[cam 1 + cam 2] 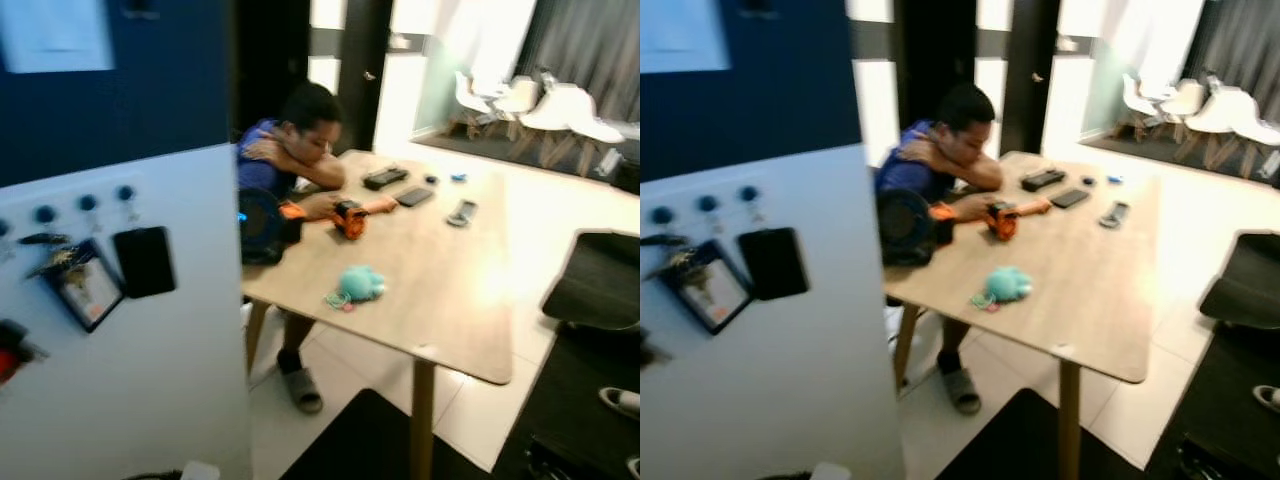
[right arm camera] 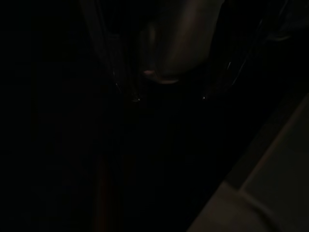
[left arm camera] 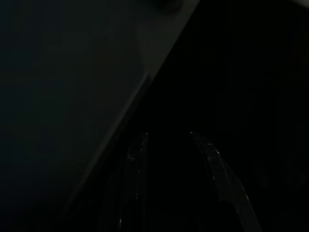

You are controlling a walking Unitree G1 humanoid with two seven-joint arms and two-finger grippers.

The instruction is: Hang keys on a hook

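Note:
A teal plush keychain (image 1: 360,284) with a small ring at its side lies near the front edge of the wooden table (image 1: 440,290). To the left stands a white panel (image 1: 150,380) with four blue hooks (image 1: 88,203) in a row. Under the second hook from the left hangs a bunch of keys (image 1: 52,258). Both arms hang low in the dark. In the left wrist view my left gripper (image 3: 167,134) is faintly outlined, its fingers apart with nothing between them. My right gripper (image 2: 169,98) also shows two dim fingers standing apart.
A person (image 1: 295,150) sits at the table's far left, leaning over an orange object (image 1: 348,218). Phones and a remote (image 1: 385,178) lie at the far end. A framed picture (image 1: 88,288) and a black rectangle (image 1: 145,260) hang on the panel. White chairs (image 1: 560,110) stand far right.

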